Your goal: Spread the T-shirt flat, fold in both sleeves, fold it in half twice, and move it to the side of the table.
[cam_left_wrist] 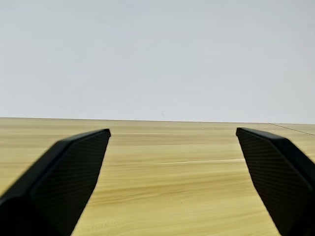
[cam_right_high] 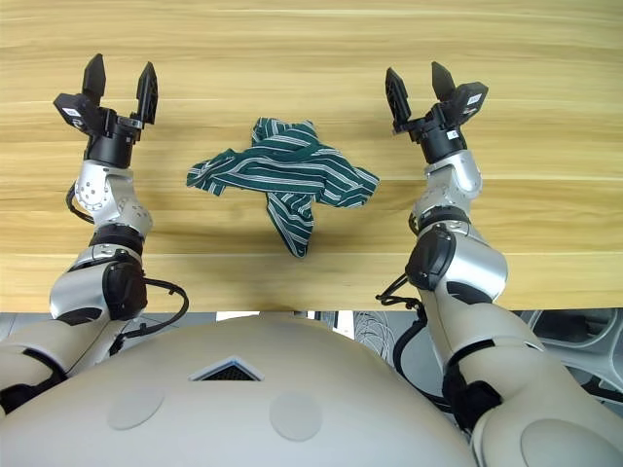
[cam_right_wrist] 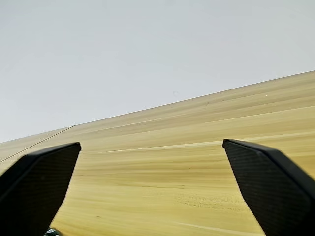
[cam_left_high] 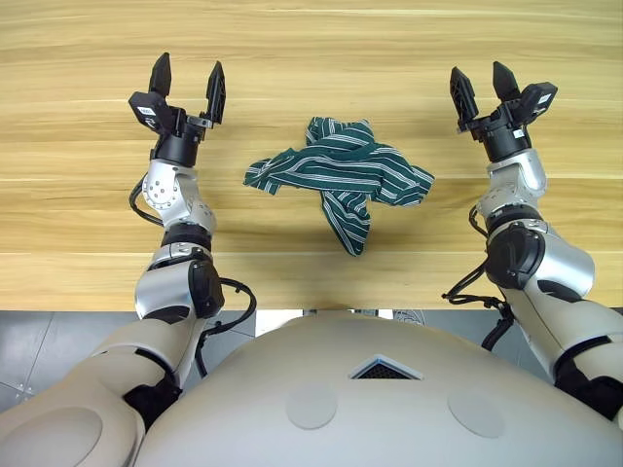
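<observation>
A crumpled T-shirt (cam_left_high: 336, 175), dark green with thin white stripes, lies in a heap at the centre of the frame on a light wooden worktop (cam_left_high: 311, 39). A narrow twisted tail of cloth trails from it toward the lower edge of the frame. Above that tail the cloth bunches into a wider mass, with one lobe reaching to the left and another to the right.

The robot's two arms rise from the bottom corners of the frame and flank the garment. The left gripper (cam_left_high: 189, 66) stands in the upper left and the right gripper (cam_left_high: 478, 71) in the upper right. Each is well apart from the cloth and a little farther up the frame than its top. Both grippers are spread wide and hold nothing, their black fingers (cam_left_wrist: 74, 167) pointing toward the far side of the worktop.

Beyond them, bare wood grain runs to the far edge, where the wrist views show a plain pale wall (cam_right_wrist: 147, 49).
</observation>
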